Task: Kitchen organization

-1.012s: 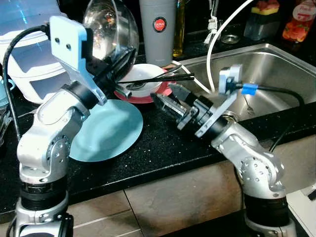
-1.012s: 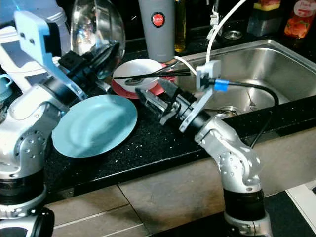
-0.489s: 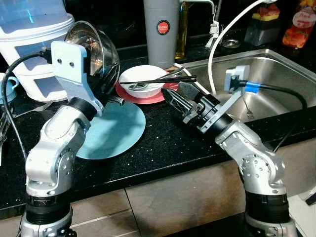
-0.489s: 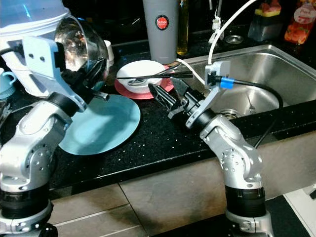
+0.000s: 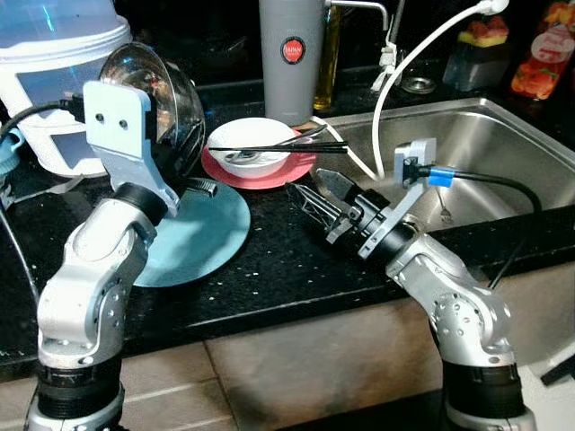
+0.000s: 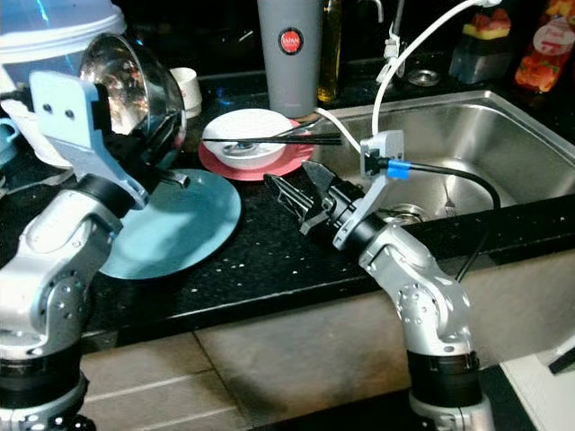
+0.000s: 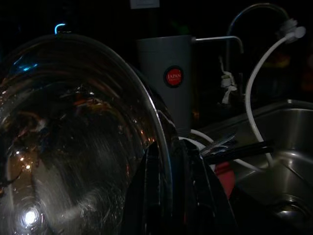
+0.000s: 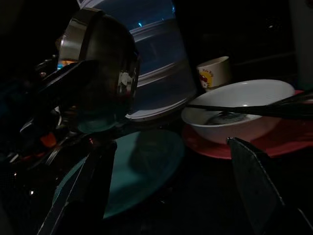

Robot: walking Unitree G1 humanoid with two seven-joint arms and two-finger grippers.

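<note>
Left eye view: the left gripper (image 5: 184, 148) is raised above the black counter (image 5: 269, 269), its two black fingers closed on the rim of a steel mixing bowl (image 5: 148, 94) held tilted on edge, hollow facing the robot. Straight below those jaws lies a teal plate (image 5: 198, 233), flat on the counter. The right gripper (image 5: 316, 193) hovers low, fingers spread wide with nothing between them, aimed forward and left. Just beyond its open jaws, a white bowl (image 5: 256, 145) sits on a red plate (image 5: 269, 171), black chopsticks (image 5: 274, 148) laid crosswise. The right arm looks nearer those dishes; the sink (image 5: 467, 144) lies behind it.
</note>
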